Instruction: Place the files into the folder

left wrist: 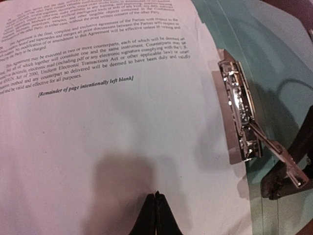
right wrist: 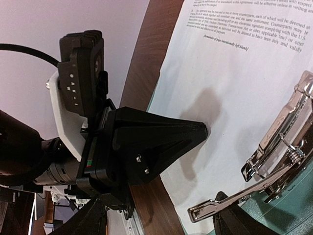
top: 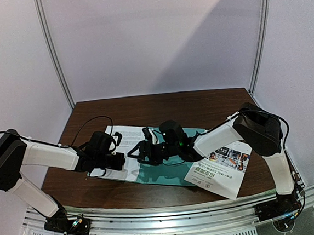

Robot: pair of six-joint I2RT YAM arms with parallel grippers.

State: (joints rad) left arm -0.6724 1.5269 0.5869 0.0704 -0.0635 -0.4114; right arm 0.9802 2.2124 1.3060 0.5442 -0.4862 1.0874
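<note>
Looks like the step is getting the text sheet under the raised clip of the folder. I'd hold the lever high and slide the sheet flat, edge square to the spine, no buckling.

The left gripper is pinched together, tips pressing on the sheet, with the clip ahead to its right. The right gripper is wide apart, one finger propping the lever, nothing clamped. The colour sheet lies under the right arm, outside the folder.
</note>
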